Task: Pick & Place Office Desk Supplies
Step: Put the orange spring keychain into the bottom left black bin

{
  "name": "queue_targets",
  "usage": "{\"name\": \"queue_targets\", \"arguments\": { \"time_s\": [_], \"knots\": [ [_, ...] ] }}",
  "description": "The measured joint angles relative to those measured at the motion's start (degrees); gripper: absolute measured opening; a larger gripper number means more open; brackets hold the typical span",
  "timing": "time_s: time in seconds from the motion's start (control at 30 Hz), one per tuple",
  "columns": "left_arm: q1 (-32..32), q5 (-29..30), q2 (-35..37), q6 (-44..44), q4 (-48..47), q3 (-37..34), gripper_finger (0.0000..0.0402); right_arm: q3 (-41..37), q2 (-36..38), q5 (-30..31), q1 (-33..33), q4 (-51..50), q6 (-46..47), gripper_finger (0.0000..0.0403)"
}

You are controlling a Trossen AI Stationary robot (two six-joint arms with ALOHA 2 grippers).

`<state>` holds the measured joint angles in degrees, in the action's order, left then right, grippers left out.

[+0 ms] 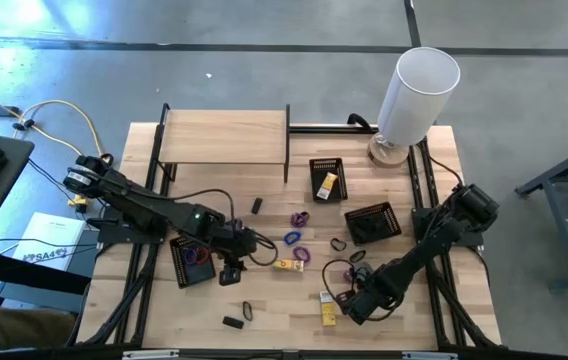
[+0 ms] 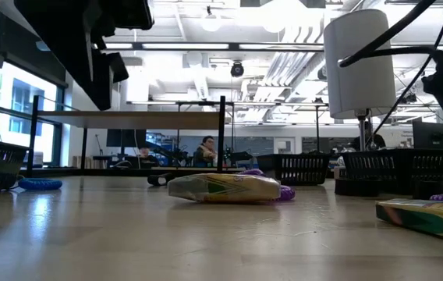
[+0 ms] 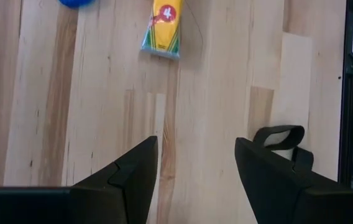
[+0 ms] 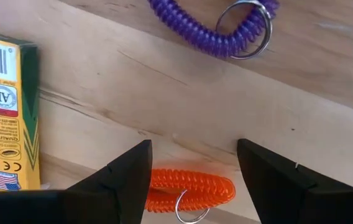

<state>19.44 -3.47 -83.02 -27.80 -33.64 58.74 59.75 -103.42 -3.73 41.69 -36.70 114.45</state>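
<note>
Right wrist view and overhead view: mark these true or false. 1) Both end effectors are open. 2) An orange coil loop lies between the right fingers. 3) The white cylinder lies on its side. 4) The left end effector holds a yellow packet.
1) True: the left end effector and right end effector are both open.
2) True: the orange coil loop lies there.
3) False: the white cylinder stands upright.
4) False: the yellow packet lies ahead, untouched.

The wooden table (image 1: 264,310) stood on a grey concrete floor (image 1: 264,70) marked with seams. In the low view, windows (image 2: 19,101) lined one side, strip lights (image 2: 229,47) and exposed ducting ran across the white ceiling, and a seated person (image 2: 206,150) was visible at distant desks.
</note>
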Motion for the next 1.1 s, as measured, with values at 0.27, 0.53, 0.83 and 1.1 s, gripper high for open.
{"name": "queue_targets", "arguments": {
  "time_s": [0.27,0.53,0.83,1.1],
  "knots": [
    [0.0,0.1,0.0,0.0,0.4,0.0,0.0207,-0.2,0.8,-1.2,-2.3,-0.6,-12.4,0.0228],
    [0.0,0.6,0.0,-0.1,0.6,0.0,0.0207,-0.2,7.0,4.9,-5.3,2.0,-24.0,0.0228],
    [-0.1,0.6,0.0,-0.7,-0.9,0.0,0.0207,-0.2,8.2,-4.4,-2.5,7.1,-31.9,0.0228],
    [-1.5,0.5,0.0,-1.0,-0.8,0.0,0.0207,-0.2,8.2,-4.1,-2.2,7.0,-35.3,0.0228]
  ]
}}
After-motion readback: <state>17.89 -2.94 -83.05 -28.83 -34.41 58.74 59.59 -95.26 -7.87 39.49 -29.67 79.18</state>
